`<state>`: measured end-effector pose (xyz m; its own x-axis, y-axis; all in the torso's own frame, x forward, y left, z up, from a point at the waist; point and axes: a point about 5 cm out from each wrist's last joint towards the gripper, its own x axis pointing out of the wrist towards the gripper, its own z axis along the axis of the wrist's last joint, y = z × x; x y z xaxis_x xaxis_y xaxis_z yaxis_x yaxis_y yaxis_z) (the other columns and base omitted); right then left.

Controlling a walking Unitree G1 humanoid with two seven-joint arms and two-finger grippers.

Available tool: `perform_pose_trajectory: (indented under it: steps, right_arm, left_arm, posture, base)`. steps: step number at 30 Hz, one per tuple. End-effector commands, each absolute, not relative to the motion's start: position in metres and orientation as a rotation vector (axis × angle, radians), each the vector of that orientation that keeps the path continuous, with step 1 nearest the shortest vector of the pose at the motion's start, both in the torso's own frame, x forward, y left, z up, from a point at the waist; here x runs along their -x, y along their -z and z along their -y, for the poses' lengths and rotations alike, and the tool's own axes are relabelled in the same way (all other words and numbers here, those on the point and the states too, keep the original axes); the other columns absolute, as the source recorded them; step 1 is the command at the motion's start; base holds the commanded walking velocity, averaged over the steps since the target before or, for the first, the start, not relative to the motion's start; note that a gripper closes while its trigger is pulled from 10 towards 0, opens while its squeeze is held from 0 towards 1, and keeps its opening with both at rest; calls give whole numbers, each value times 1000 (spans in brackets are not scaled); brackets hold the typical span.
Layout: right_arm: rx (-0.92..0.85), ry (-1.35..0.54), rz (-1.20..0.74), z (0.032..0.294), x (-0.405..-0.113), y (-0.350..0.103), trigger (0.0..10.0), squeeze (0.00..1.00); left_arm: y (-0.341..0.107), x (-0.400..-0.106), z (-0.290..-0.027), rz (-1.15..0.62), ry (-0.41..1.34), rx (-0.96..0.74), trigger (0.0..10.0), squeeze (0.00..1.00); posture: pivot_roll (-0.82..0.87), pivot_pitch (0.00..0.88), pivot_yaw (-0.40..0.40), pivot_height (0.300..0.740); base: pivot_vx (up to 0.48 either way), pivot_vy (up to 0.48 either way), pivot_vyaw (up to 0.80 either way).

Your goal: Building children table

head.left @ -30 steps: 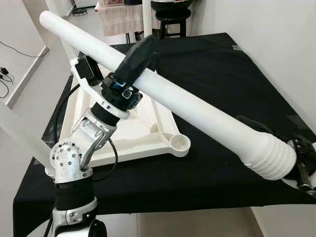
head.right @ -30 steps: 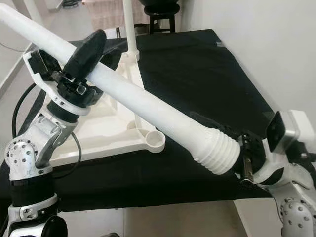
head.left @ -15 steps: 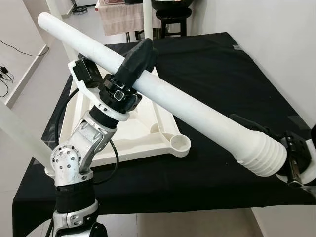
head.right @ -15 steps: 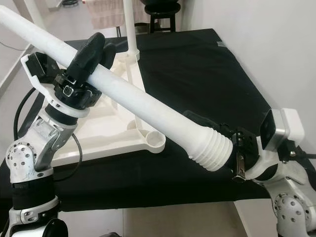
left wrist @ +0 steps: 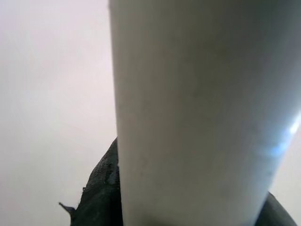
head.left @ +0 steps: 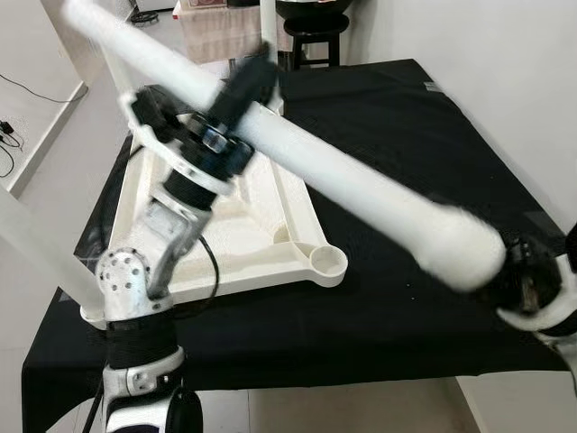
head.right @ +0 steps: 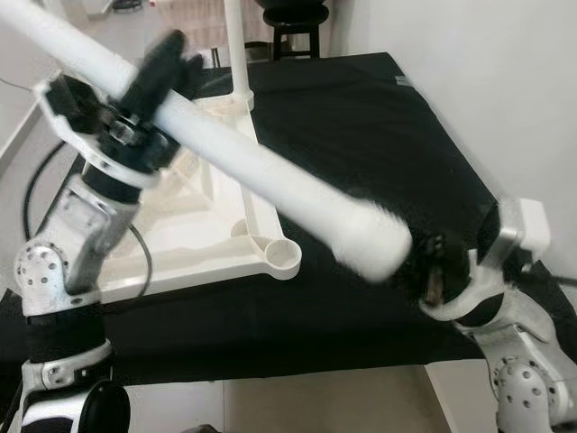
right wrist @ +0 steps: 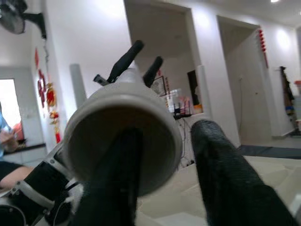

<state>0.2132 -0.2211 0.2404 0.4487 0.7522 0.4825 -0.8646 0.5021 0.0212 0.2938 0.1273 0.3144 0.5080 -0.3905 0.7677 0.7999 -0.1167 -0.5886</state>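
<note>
One black-draped surface (head.left: 406, 135) takes up most of the head views, running from the lower edge up to the top centre, with a pale wall along the right side. On its left half lies the upturned white tabletop (head.left: 261, 234), a round leg socket (head.left: 328, 262) at its near corner and one leg already standing upright at its far end (head.right: 236, 54). Across all this, from upper left to lower right, slants the long white table leg (head.left: 343, 180), blurred, hanging above the tabletop and the cloth and hiding part of both. The left arm rises bent from the lower left, and the left gripper (head.left: 242, 90) has its black fingers pinching the leg near the upper end; the left wrist view shows the leg (left wrist: 202, 113) pressed close between them. The right gripper (head.left: 527, 280) sits at the lower right, just behind the leg's thick end; in the right wrist view its fingers (right wrist: 225, 174) stand spread, one across the leg's hollow round end, the other outside it to the right. A dark stool (head.left: 315, 27) stands beyond the surface at top centre.
</note>
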Motion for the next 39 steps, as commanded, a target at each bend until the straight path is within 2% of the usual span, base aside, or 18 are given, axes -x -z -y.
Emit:
perform_pose_trajectory:
  steps: [1, 10, 15, 22, 25, 26, 27, 28, 30, 34, 36, 39]
  right_arm:
    - [-315, -1000, 430, 222, -213, -236, 10000, 1000]
    - [-269, -875, 419, 247, -200, -232, 10000, 1000]
    - [-132, -809, 349, 267, -186, -234, 10000, 1000]
    - [-29, -749, 310, 289, -177, -243, 10000, 1000]
    - [39, -727, 340, 292, -178, -256, 10000, 1000]
    - [87, -742, 368, 287, -181, -267, 10000, 1000]
    - [87, -742, 368, 287, -181, -267, 10000, 1000]
    - [161, -767, 381, 279, -187, -278, 10000, 1000]
    - [275, -824, 384, 263, -194, -289, 10000, 1000]
    - [335, -877, 386, 249, -200, -295, 10000, 1000]
    - [386, -937, 377, 231, -209, -300, 10000, 1000]
    - [472, -913, 243, 206, -238, -284, 10000, 1000]
  left_arm:
    - [-323, -295, -136, 468, 1037, 1373, 0, 0]
    - [-354, -311, -162, 603, 984, 1342, 0, 0]
    - [-365, -316, -172, 647, 958, 1262, 0, 0]
    - [-371, -318, -177, 665, 949, 1253, 0, 0]
    - [-369, -321, -173, 630, 941, 1163, 0, 0]
    - [-365, -323, -162, 585, 945, 1038, 0, 0]
    - [-365, -323, -162, 585, 945, 1038, 0, 0]
    - [-358, -323, -146, 528, 968, 886, 0, 0]
    - [-344, -322, -121, 447, 1013, 686, 0, 0]
    - [-338, -322, -108, 415, 1035, 608, 0, 0]
    - [-335, -320, -95, 398, 1065, 561, 0, 0]
    - [-330, -313, -78, 386, 1127, 477, 0, 0]
  posture:
    - [-50, 121, 43, 740]
    - [-51, 124, 52, 740]
    - [-50, 123, 63, 740]
    - [-55, 123, 62, 740]
    - [-55, 123, 62, 740]
    - [-54, 122, 64, 740]
    - [-54, 122, 64, 740]
    - [-52, 121, 65, 740]
    - [-52, 119, 65, 740]
    - [-51, 120, 63, 740]
    - [-49, 119, 61, 740]
    - [-40, 118, 56, 740]
  base:
    - [0, 0, 0]
    - [0, 0, 0]
    - [0, 0, 0]
    - [0, 0, 0]
    - [0, 0, 0]
    - [0, 0, 0]
    - [0, 0, 0]
    - [0, 0, 0]
    - [0, 0, 0]
    - [0, 0, 0]
    - [0, 0, 0]
    - [0, 0, 0]
